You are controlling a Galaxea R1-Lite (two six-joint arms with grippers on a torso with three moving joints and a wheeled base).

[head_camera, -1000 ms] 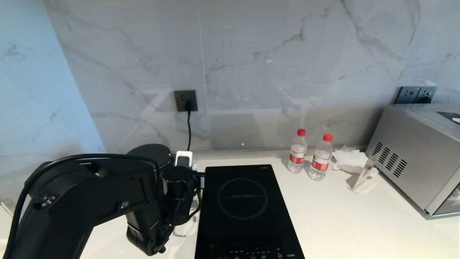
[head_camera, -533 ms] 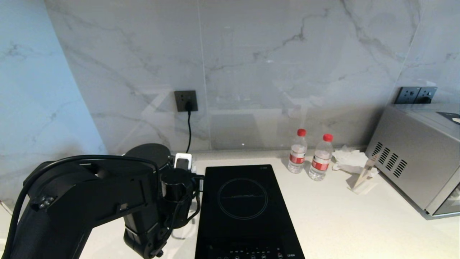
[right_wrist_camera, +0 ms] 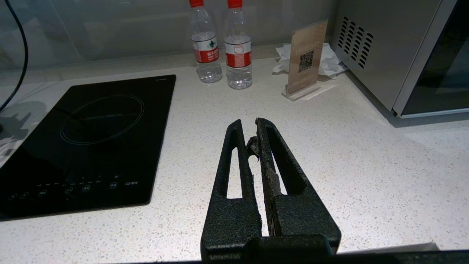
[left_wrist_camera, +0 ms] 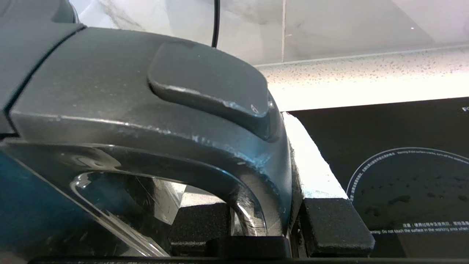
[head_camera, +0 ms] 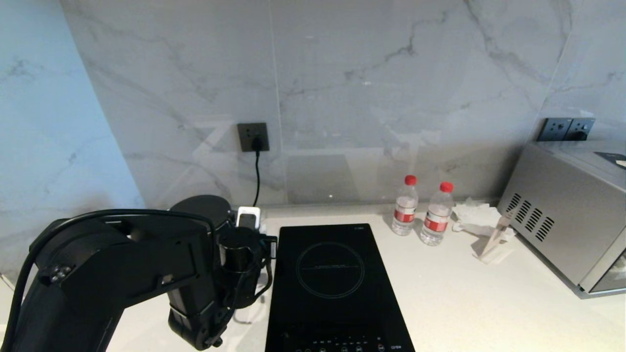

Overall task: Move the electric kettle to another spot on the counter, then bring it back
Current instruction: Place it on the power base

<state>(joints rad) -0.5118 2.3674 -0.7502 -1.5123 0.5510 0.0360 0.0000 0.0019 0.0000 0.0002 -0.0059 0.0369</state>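
Note:
The electric kettle (head_camera: 205,208) stands at the back left of the counter (head_camera: 464,293), left of the hob; only its dark round lid and the top of its handle show above my left arm. In the left wrist view its thick looped handle (left_wrist_camera: 146,110) fills the frame. My left gripper (left_wrist_camera: 265,223) is shut on the handle, with one pad (left_wrist_camera: 333,223) on its outer side and the other inside the loop. Whether the kettle rests on anything is hidden. My right gripper (right_wrist_camera: 249,126) is shut and empty, low over bare counter right of the hob.
A black glass hob (head_camera: 332,278) lies right beside the kettle. A black cord (head_camera: 257,176) runs down from a wall socket behind it. Two water bottles (head_camera: 405,205), a small sign stand (head_camera: 494,239) and a steel microwave (head_camera: 567,215) stand to the right.

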